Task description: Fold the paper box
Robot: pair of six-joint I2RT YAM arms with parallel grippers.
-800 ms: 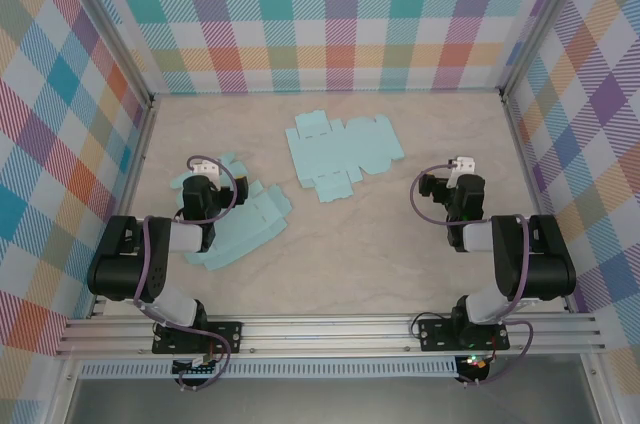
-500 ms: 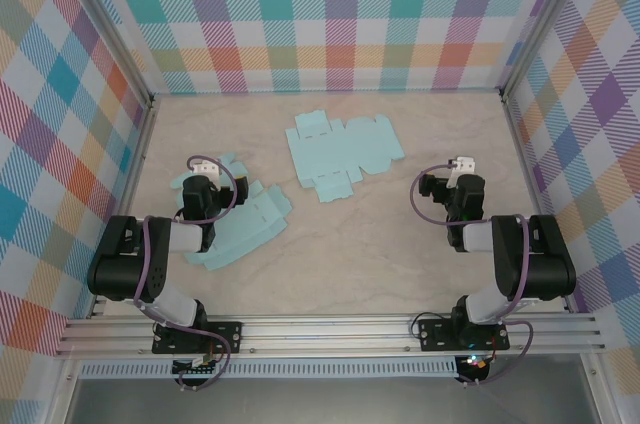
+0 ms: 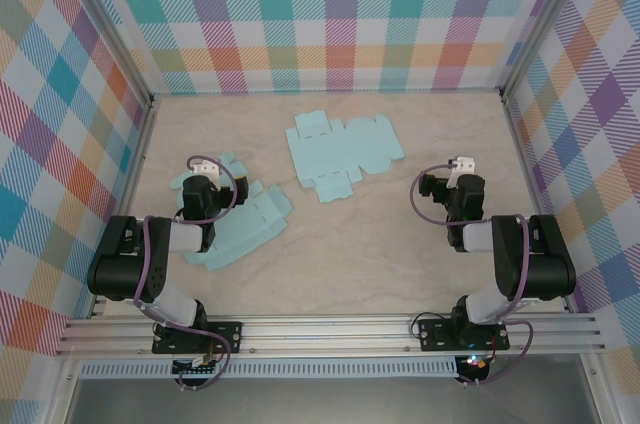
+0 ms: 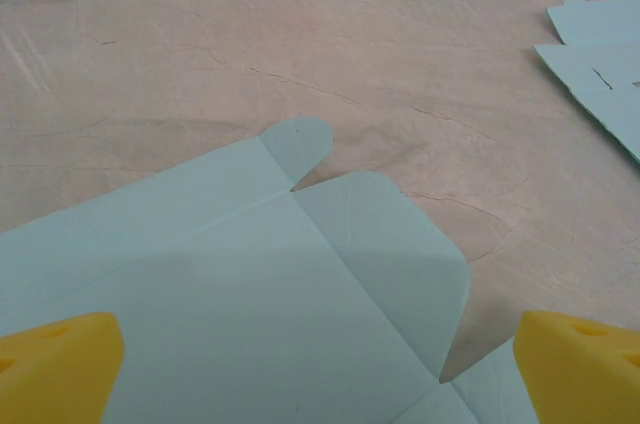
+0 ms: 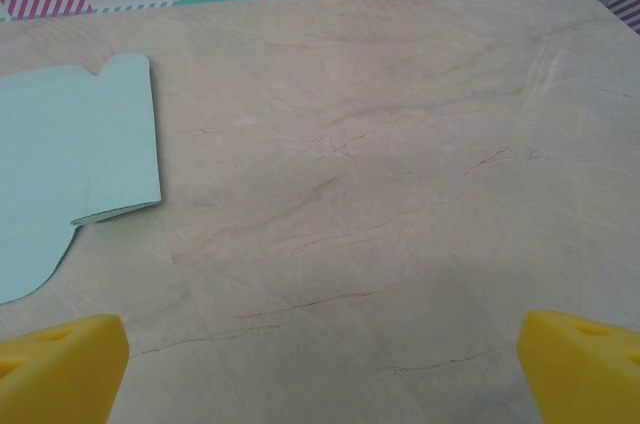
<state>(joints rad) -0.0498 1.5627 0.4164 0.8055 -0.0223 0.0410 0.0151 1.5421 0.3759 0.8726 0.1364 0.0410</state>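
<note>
**Start on the sheet under the left gripper, and work along its creases**

Both grippers sit low over the pale marble-patterned tabletop (image 3: 400, 264) with their yellow pads spread wide and nothing between them. The left gripper (image 4: 318, 374) hovers directly over one flat, pale teal die-cut paper box blank (image 4: 230, 294). The sheet spreads beneath and just ahead of its fingers. A small rounded tab (image 4: 300, 144) and a larger rounded flap (image 4: 390, 244) point away from it. The right gripper (image 5: 320, 374) has only bare table beneath it. A second flat teal paper blank (image 5: 70, 174) lies ahead of it and off to its left, well apart from the first.

No fold appears to have been made, so the step in hand is probably raising a first panel of the nearer blank. To do it well:

- Get one pad under a free edge. The large flap's right rim looks slightly lifted and casts a shadow, which makes it a likely place to start.
- Close on the edge of the flap, not across the scored line, so the paper bends at the crease.
- Bring the right gripper across to pin the main panel, because thin card will probably slide on this smooth surface.
- Lift slowly. A flat sheet gripped too deep is likely to buckle.
</note>
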